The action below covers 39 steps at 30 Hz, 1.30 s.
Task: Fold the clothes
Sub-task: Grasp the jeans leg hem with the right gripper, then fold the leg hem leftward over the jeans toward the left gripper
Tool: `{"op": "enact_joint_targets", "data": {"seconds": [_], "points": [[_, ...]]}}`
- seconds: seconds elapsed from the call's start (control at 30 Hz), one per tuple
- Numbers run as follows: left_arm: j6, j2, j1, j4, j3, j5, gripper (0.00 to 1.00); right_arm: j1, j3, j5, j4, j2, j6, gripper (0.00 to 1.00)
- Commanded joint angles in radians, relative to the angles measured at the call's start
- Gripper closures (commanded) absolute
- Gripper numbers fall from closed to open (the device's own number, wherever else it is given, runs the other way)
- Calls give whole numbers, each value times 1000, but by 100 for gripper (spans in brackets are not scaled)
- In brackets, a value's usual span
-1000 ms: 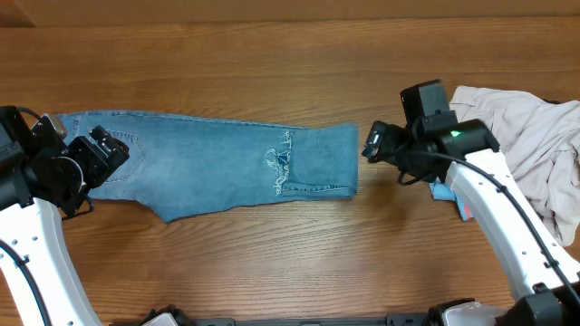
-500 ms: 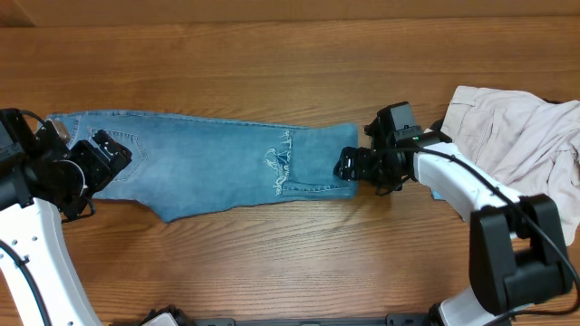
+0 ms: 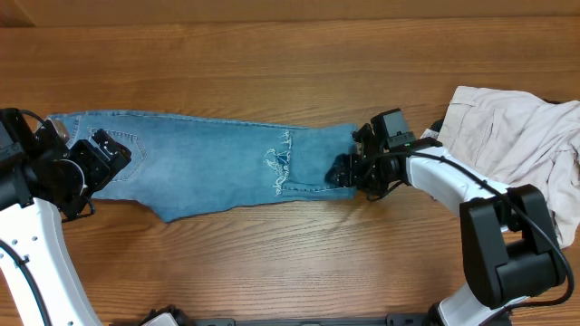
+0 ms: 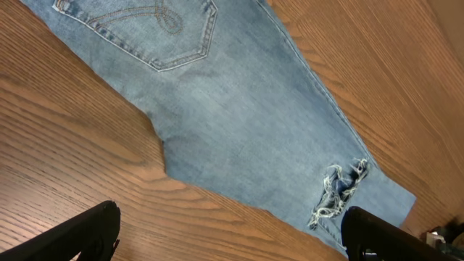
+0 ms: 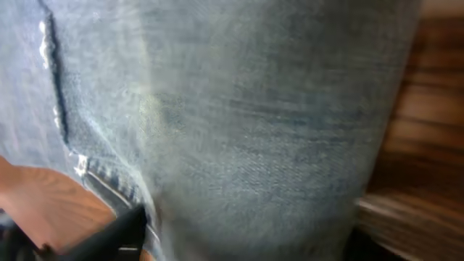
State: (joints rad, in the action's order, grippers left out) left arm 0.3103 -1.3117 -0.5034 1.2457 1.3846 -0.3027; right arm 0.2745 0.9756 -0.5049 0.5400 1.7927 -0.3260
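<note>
Denim jeans (image 3: 217, 172) flat, spanning left edge to worktop centre. Your left gripper (image 3: 113, 152) over waistband end, fingers (image 4: 94, 228) spread wide. Your right gripper (image 3: 343, 170) at hem end; blur hides its grip, can't tell. Beige trousers (image 3: 517, 145) heaped at right edge.

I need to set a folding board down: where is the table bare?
Bare wood: the table's far strip beyond the jeans, and the near strip in front of them. Crowded at right: beige trousers heaped beside the right gripper.
</note>
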Motion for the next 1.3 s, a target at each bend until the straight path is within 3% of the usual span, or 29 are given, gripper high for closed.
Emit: {"op": "enact_joint_targets", "data": {"seconds": [0.0, 0.03, 0.1, 0.17, 0.43, 0.6, 0.7, 0.97, 1.07, 1.27], "points": [[-19, -3, 6, -1, 5, -1, 0, -3, -6, 10, -16, 5, -47, 67], [-19, -3, 6, -1, 5, -1, 0, -9, -6, 41, -16, 5, -74, 83], [-19, -3, 6, -2, 5, -1, 0, -27, 8, 60, -8, 5, -75, 96], [-19, -3, 6, -1, 5, -1, 0, -59, 54, 89, 45, -2, -80, 96], [-19, -3, 6, -3, 5, -1, 0, -107, 346, 665, 469, -41, -108, 96], [-19, -3, 6, -3, 5, -1, 0, -88, 544, 714, 622, -43, -114, 96], [-18, -3, 6, -5, 5, -2, 0, 7, 563, 694, 605, -39, -63, 96], [-19, -3, 6, 11, 5, -5, 0, 275, 562, 624, 500, 28, -97, 96], [-19, -3, 6, 12, 5, -5, 0, 295, 562, 639, 500, 50, -114, 96], [-19, -3, 6, 14, 5, -4, 0, 199, 563, 934, 609, 50, -154, 96]]}}
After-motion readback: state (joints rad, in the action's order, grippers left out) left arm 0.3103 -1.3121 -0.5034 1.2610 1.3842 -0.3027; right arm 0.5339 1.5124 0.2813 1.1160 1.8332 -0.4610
